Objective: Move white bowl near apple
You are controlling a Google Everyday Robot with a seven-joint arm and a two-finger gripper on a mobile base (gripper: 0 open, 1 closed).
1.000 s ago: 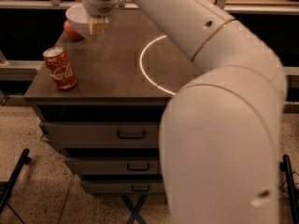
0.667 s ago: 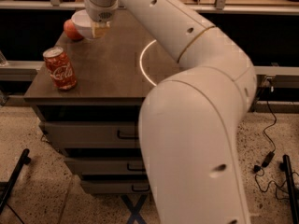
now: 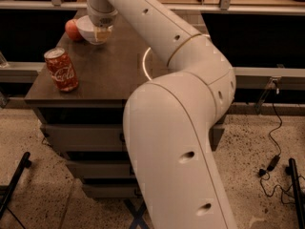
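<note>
The white bowl [image 3: 88, 32] sits at the far left corner of the dark table [image 3: 109, 75], right beside the apple [image 3: 72, 30], which lies just to its left. The two look touching or nearly so. My gripper [image 3: 101, 33] comes down from above onto the bowl's right rim and hides that side of the bowl. The big white arm [image 3: 176, 142] fills the middle and right of the view.
A red Coca-Cola can [image 3: 61, 69] stands upright near the table's front left edge. A white ring mark [image 3: 144, 63] shows on the tabletop. Drawers [image 3: 81, 137] sit under the table. A rail and shelf run behind the table.
The gripper stays at the bowl next to the apple. The arm's elbow has shifted, so the arm now covers more of the table's right side.
</note>
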